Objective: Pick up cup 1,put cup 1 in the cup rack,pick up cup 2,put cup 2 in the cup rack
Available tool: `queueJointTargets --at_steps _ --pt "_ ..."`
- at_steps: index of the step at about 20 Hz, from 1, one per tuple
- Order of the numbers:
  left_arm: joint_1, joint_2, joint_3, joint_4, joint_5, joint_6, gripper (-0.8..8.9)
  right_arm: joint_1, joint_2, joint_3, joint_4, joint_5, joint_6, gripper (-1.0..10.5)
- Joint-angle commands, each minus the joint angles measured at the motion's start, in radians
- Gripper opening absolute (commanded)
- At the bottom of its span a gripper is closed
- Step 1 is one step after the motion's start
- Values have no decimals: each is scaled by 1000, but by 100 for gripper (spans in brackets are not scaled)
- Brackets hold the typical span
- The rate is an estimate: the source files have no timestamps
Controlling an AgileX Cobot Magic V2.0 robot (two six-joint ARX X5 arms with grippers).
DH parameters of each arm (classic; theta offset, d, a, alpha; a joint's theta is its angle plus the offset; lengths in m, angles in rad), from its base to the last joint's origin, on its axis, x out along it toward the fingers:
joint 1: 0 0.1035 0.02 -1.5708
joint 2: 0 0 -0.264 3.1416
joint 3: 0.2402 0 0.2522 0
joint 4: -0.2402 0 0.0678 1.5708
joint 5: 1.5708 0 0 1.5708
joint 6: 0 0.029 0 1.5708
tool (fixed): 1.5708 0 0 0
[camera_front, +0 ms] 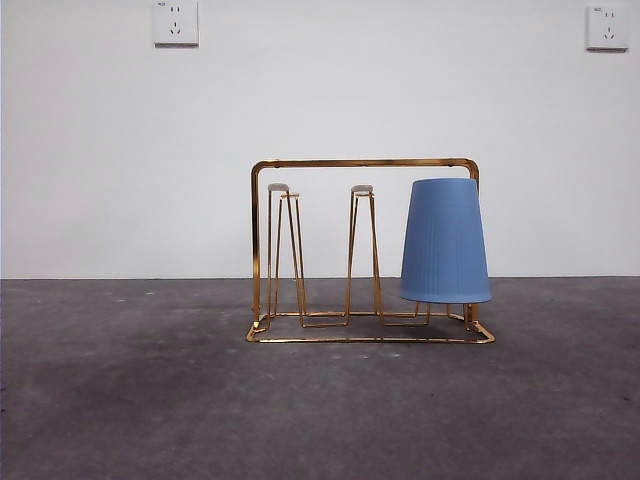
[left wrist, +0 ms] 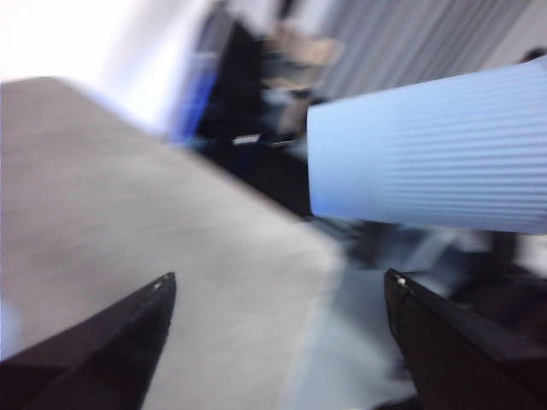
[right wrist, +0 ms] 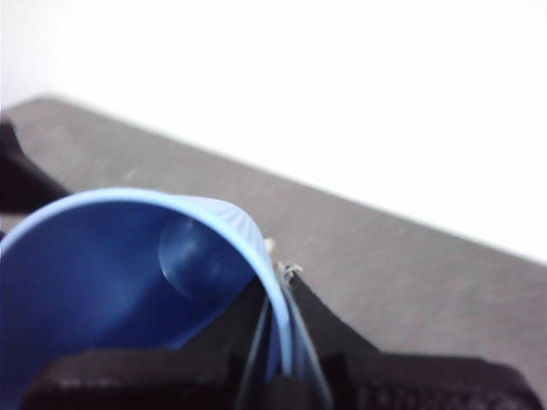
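**A:** Starting biggest, with the surface (camera_front: 320,420): grey, hard, bearing the cup rack (camera_front: 364,163) near the middle. Seems unforgiving to anything dropped.

**B:** Agreed. Looks light too, that wire rack. Likely to slide or tip if bumped on the arched frame during a descent.

**A:** Then cup 1 (camera_front: 445,240): hangs upside down over the peg at one end of the rack, slightly tilted. Could be knocked off by a careless pass close beside it.

**B:** And cup 2 (right wrist: 102,282)?

**A:** Held in the air, out of the front view, pinched at the rim by the right pincer (right wrist: 275,282). Clamped on the thin wall, one jaw inside, one outside. Looks a narrow hold; may swivel or slip under a quick turn.

**B:** Shows in the left wrist view as well, lying sideways, apart from the left pincer (left wrist: 278,286), spread wide and gripping nothing.

**A:** Risks a brush between the arms if brought nearer.

**B:** Smallest last: the free pegs (camera_front: 285,190) with whitish tips. Narrow targets. Easy to miss by a little, catching the rim on wire and jolting the rack.
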Motion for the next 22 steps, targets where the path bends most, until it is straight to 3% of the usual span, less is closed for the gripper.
queueJointTargets --at_steps 1,5,8,10,19,22 --pt "26 72 -6 188 220 -174 409 1 -76 -3 29 21 -58 -13" --pt "33 211 -6 529 379 -420 409 2 -155 -4 55 29 -112 -13" --pt "28 299 -6 768 412 -595 409 2 -161 -8 59 64 -159 -13" --pt "20 333 -6 869 412 -667 409 2 -159 -41 115 64 -191 -13" --pt "35 346 -6 959 392 -739 409 2 -159 -381 547 -7 -295 -13" --pt "44 346 -6 960 374 -739 409 2 -159 -426 597 -37 -302 -13"
